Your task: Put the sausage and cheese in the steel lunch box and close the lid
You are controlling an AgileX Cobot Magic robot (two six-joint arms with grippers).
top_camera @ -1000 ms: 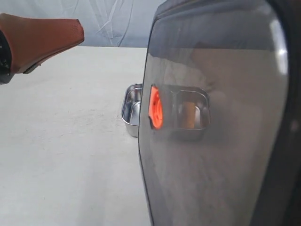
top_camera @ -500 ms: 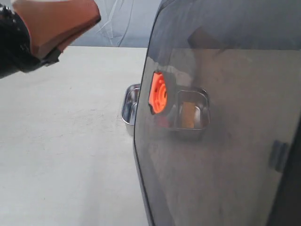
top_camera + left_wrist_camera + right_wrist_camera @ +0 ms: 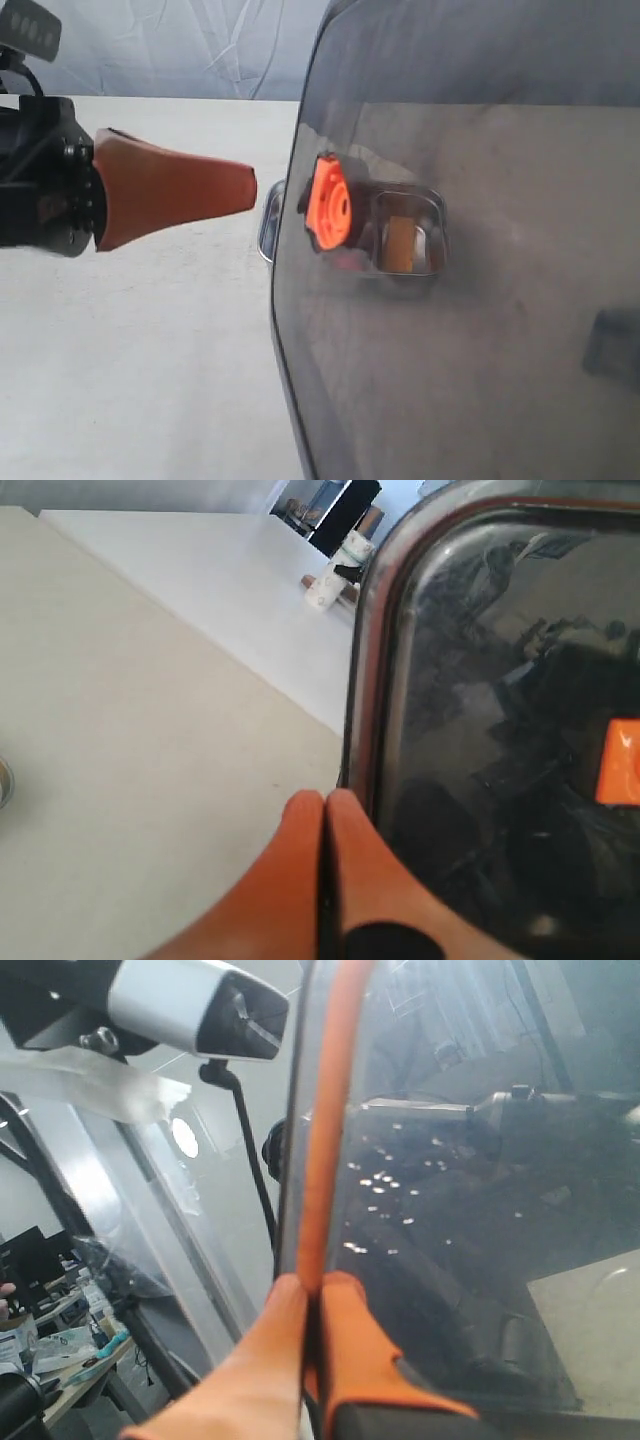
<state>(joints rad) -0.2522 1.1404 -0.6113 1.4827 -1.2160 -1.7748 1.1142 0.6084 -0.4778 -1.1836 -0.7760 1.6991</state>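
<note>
Exterior view first: the lid [image 3: 470, 300] is held upright right up against the lens, filling the right side, orange valve tab [image 3: 330, 203] showing. Through the smoky plastic the steel lunch box [image 3: 268, 225] sits on the table [image 3: 140, 360] with the cheese [image 3: 400, 245] in its right-hand compartment; the sausage I can't make out, and the left gripper [image 3: 248, 188] points at the lid's edge. Over to the left wrist view: its fingers are pressed together on nothing, just beside the lid's rim. Right wrist view now: the right gripper [image 3: 312, 1295] is pinched tight on the lid's orange-lined edge.
</note>
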